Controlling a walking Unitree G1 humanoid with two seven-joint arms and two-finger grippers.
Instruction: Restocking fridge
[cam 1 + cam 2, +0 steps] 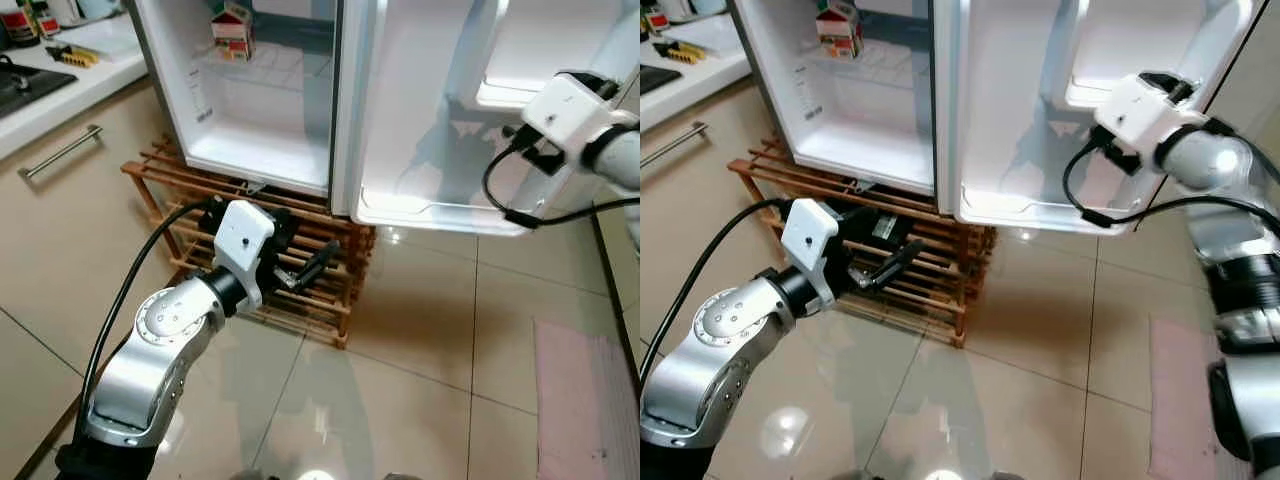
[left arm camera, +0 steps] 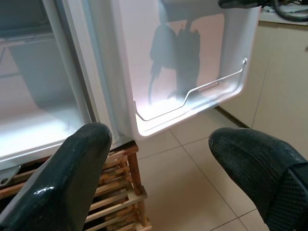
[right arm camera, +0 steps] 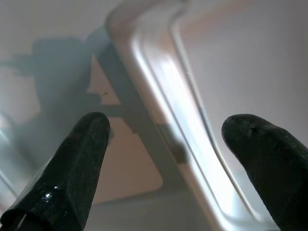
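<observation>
Right gripper (image 3: 163,159) is spread wide, nothing betw. its two black fingers (image 3: 72,168), held close to the inner face of the open fridge door (image 1: 440,120), near the moulded door shelf (image 3: 159,96). Left gripper (image 2: 163,173) is also spread apart and empty, held low in front of the wooden slatted rack (image 1: 300,270) that the fridge (image 1: 250,90) stands on, pointing toward the door's bottom rail (image 2: 192,91). Fridge interior is lit & mostly bare; a small red-and-white carton (image 1: 232,32) sits on an upper glass shelf. Kitchen counter (image 1: 60,85) w/ a drawer handle (image 1: 62,150) lies to the robot's left. Floor is glossy beige tile (image 1: 420,380); a pink mat (image 1: 585,400) is at right.
</observation>
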